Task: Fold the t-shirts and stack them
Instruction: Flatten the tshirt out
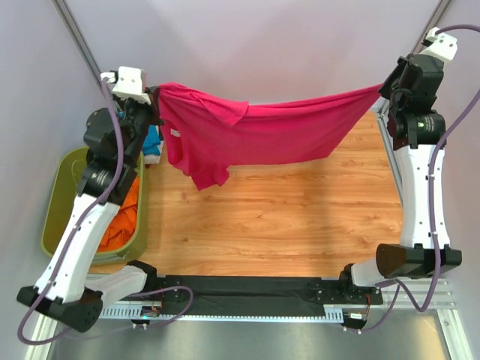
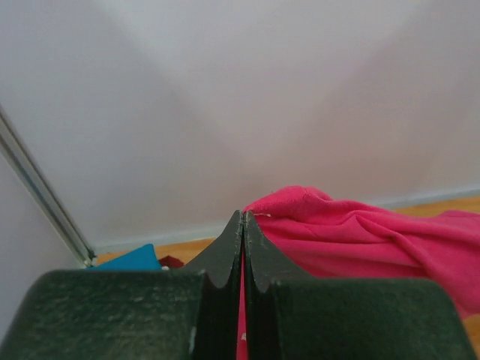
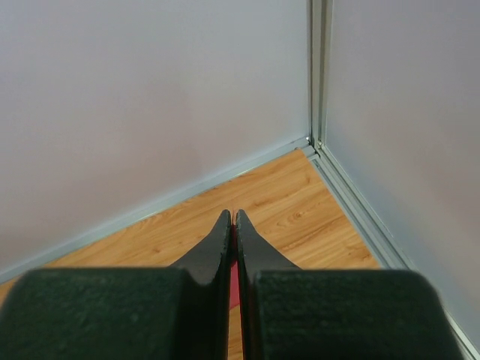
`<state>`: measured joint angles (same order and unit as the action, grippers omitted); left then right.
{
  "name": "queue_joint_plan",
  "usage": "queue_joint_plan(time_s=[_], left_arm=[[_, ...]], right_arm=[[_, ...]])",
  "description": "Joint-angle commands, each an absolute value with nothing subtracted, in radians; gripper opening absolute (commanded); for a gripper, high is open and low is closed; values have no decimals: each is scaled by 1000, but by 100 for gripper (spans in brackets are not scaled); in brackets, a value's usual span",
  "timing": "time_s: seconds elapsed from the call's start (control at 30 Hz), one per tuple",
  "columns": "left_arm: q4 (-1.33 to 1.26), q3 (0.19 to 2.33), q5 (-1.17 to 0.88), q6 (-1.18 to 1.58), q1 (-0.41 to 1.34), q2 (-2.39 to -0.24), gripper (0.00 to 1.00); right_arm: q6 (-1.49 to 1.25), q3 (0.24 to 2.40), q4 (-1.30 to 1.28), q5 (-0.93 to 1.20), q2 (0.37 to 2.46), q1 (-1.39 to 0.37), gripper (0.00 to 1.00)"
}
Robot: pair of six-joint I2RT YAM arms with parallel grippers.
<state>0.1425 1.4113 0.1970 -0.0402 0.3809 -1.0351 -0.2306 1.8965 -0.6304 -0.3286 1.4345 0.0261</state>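
- Nearest me, a black mat (image 1: pixel 247 289) is lying along the six o'clock edge of the wooden table (image 1: pixel 285 225), between the two arm bases.
- Out at nine o'clock an olive-green basket (image 1: pixel 52 217) is sitting beside the table with an orange t-shirt (image 1: pixel 120 225) heaped in it. A teal-blue t-shirt (image 1: pixel 154 141) is peeking out at its far end, under the left wrist.
- Farther back, the magenta-pink t-shirt (image 1: pixel 247 131) is hanging in the air across the far part of the table, from eleven to one o'clock. It is sagging in the middle and drooping lowest near its left end. I cannot tell whether that lowest flap is brushing the wood.
- At eleven o'clock the left gripper (image 1: pixel 154 101) is pinching one end, its fingers pressed together with pink cloth spilling out beside them.
- At one o'clock the right gripper (image 1: pixel 382 90) is clamping the other end, with only a sliver of pink showing between its closed fingers.
- This looks like spreading the shirt before laying it flat to fold.
- To do it well, I would be lowering both arms evenly, holding the top edge taut and drawing it toward six o'clock. That way the hanging part lands first and the rest unrolls smooth.
- The left end looks bunched, so a crease there is the likely trouble.
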Motion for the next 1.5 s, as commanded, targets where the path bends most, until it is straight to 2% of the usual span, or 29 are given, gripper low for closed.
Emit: queue_joint_plan(time_s=[0.0, 0.13, 0.3, 0.43, 0.53, 0.73, 0.87, 1.07, 1.23, 1.47], left_arm=[[35, 1453, 86, 17, 315, -1098, 0], [5, 1529, -53, 103, 207, -1225, 0], [6, 1637, -115, 87, 184, -1339, 0], [18, 1689, -124, 94, 179, -1373, 0], [21, 1663, -114, 89, 179, -1344, 0], [67, 1608, -117, 101, 179, -1203, 0], [110, 1522, -107, 117, 179, -1036, 0], [227, 1467, -135, 161, 179, -824, 0], [349, 1483, -186, 238, 179, -706, 0], [505, 1591, -215, 328, 179, -664, 0]], right_arm=[[-224, 1919, -554, -347, 1473, 54, 0], [-238, 1975, -534, -315, 1558, 72, 0], [-236, 2109, -549, -284, 1661, 77, 0], [-230, 2203, -598, -275, 1724, 77, 0], [-222, 2178, -588, -278, 1691, 77, 0], [-198, 2076, -580, -302, 1539, 77, 0], [-184, 1965, -587, -322, 1413, 77, 0], [-178, 1924, -675, -316, 1226, 77, 0], [-146, 1953, -797, -339, 1082, 77, 0], [-66, 2091, -945, -387, 1069, 75, 0]])
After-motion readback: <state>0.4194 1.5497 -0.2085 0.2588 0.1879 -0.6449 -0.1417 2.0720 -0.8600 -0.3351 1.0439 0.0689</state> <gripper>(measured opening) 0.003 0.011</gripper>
